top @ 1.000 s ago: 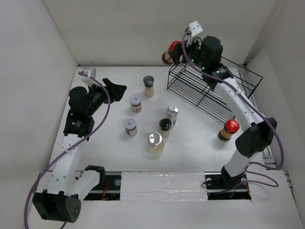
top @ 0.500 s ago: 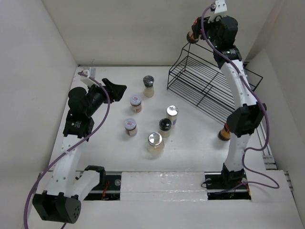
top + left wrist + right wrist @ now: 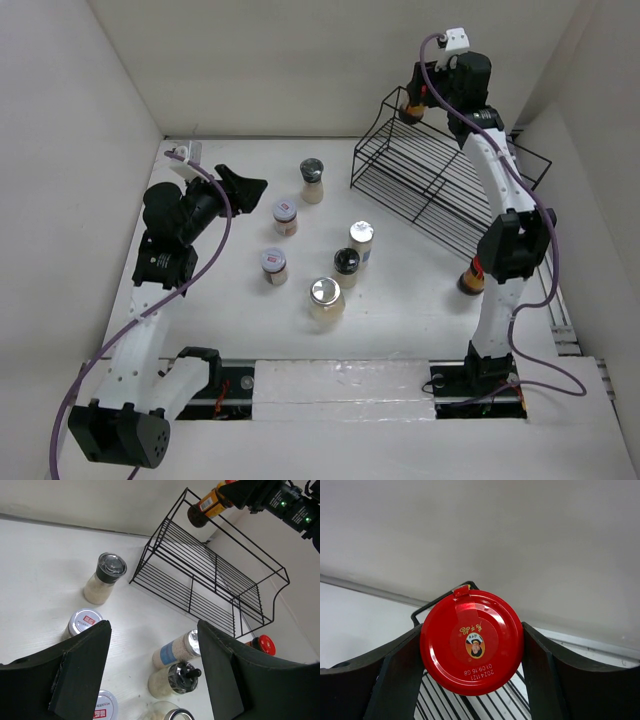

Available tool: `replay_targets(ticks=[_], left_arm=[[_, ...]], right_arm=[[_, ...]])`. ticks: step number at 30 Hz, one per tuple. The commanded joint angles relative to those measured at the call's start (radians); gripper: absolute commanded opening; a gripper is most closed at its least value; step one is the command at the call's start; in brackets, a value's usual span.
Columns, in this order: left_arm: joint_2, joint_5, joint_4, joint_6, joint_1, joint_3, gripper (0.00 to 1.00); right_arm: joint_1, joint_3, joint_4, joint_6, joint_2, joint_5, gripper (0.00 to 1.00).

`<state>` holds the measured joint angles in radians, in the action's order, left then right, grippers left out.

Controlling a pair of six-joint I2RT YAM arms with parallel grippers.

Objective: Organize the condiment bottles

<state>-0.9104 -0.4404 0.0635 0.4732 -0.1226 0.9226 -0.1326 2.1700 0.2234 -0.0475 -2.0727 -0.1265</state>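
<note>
My right gripper is shut on a red-capped bottle with an orange label, held in the air over the back left corner of the black wire rack; the bottle also shows in the left wrist view. My left gripper is open and empty, above the table left of the bottles. On the table stand a grey-capped grinder, two white-capped jars, a silver-capped blue-labelled jar, a black-capped jar and a wider silver-lidded jar.
Another red-capped bottle stands right of the rack's front, partly hidden by the right arm. The rack holds no bottles. White walls close in the table at left, back and right.
My right arm has carried the red-capped bottle up and to the right, from beside the rack's left end to above its back corner, then slightly down. The left arm has not moved.
</note>
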Motion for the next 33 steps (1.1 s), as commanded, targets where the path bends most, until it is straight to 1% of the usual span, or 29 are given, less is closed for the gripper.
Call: replay_targets(ticks=[1,8,12,16,20,21,22,24,25,28,30,31,32,33], left_arm=[[0.004,-0.024,0.053,0.008,-0.002,-0.004,0.66],[0.004,-0.034,0.064,0.008,0.008,-0.004,0.66],[0.004,-0.034,0.064,0.008,0.008,-0.004,0.64],[-0.005,-0.043,0.073,0.018,0.008,-0.004,0.64],[-0.005,-0.043,0.073,0.018,0.017,-0.004,0.64],[-0.005,-0.043,0.073,0.018,0.017,-0.004,0.64],[-0.005,-0.043,0.073,0.018,0.017,-0.013,0.64],[-0.005,-0.043,0.073,0.018,0.017,-0.013,0.64],[-0.005,-0.043,0.073,0.018,0.017,-0.013,0.64],[-0.005,-0.043,0.073,0.018,0.017,-0.013,0.64],[-0.005,-0.043,0.073,0.018,0.017,-0.013,0.64],[-0.005,-0.043,0.064,0.018,0.017,-0.004,0.64],[-0.005,-0.034,0.064,0.018,0.017,-0.004,0.64],[-0.005,-0.034,0.064,0.018,0.017,-0.004,0.64]], right_arm=[[0.013,0.030,-0.145,0.014,0.077,-0.019,0.51],[0.013,0.067,-0.107,0.023,-0.026,-0.050,0.53],[0.013,0.086,-0.087,0.032,-0.056,-0.071,0.59],[0.013,0.105,-0.087,0.043,-0.089,-0.071,0.62],[0.013,0.105,-0.087,0.054,-0.089,-0.082,0.72],[0.013,0.105,-0.096,0.063,-0.089,-0.082,0.78],[0.013,0.105,-0.096,0.063,-0.089,-0.082,0.81],[0.013,0.105,-0.125,0.063,-0.060,-0.091,0.86],[0.013,0.082,-0.140,0.063,-0.026,-0.091,0.91],[0.013,0.044,-0.196,0.063,0.049,-0.081,0.96],[0.013,0.016,-0.205,0.052,0.089,-0.081,0.96],[-0.002,-0.034,-0.216,0.034,0.136,-0.081,0.96],[-0.012,-0.071,-0.225,0.011,0.166,-0.067,0.94],[-0.025,-0.119,-0.237,-0.005,0.198,-0.038,0.86]])
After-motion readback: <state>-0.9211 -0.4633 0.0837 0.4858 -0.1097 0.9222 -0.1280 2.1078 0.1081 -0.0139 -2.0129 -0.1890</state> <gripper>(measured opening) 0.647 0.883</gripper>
